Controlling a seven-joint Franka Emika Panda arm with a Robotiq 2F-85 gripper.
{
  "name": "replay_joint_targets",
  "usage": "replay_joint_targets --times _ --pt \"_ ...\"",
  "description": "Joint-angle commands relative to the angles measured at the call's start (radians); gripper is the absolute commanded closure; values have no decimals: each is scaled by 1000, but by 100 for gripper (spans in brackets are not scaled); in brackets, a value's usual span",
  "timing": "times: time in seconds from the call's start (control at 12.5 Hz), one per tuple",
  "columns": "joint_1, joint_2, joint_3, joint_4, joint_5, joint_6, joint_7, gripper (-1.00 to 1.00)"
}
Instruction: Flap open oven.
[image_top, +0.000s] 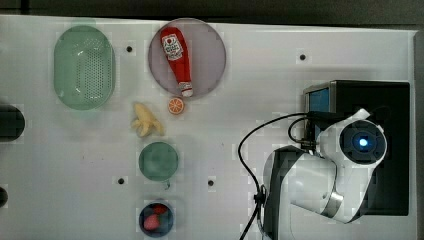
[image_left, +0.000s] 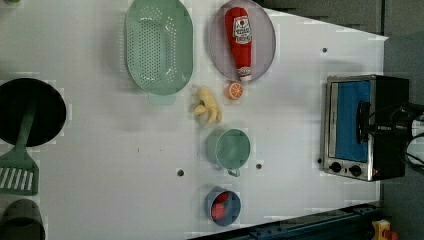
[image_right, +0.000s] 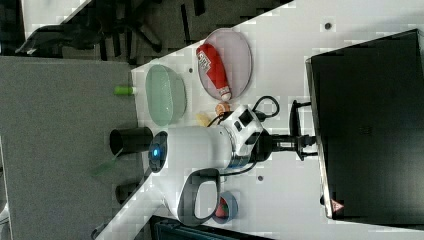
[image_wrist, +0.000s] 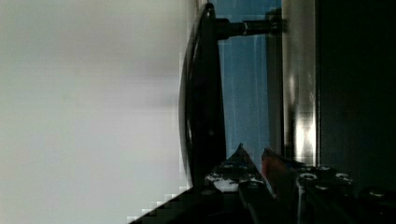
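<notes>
Fingers of the gripper (image_right: 306, 142) stand narrowly apart at the oven's (image_right: 370, 130) door handle (image_wrist: 201, 93); in the wrist view one fingertip lies between the dark bar and the blue glass, the other just beside it. Whether the pads actually pinch the bar cannot be told; judged a hooking or light pinching hold, suited to pulling a hinged door outward and down

Oven location: at one end of the bench (image_top: 250, 75), close to its short edge on the top view's right. Door (image_left: 352, 120) faces the middle of the bench and appears closed, flush with the silver frame. Two black knobs (image_left: 345, 168) sit at one end of the front. Task judged not yet accomplished

Arm (image_top: 320, 175) reaches over the oven's top from the lower side in the top view, with the wrist level with the door front in the right view, presumably so the fingers meet the bar square-on

Other items lie well apart from the oven, towards the far half of the bench: green colander (image_top: 84, 67), ketchup bottle (image_top: 176, 52) on a grey plate (image_top: 210, 55), orange half (image_top: 176, 105), banana (image_top: 146, 120), green cup (image_top: 158, 161), blue bowl (image_top: 156, 218) with red contents. None obstructs the door's swing

Risk noted: oven may slide if the pull is not directed downward
</notes>
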Motion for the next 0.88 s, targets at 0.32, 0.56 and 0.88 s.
replay_joint_targets --times 0.32,0.56,0.88 --pt "32 5 41 -20 2 34 -21 65" --pt "54 8 85 -49 -42 34 57 65" --pt "88 29 145 -72 -243 25 378 65"
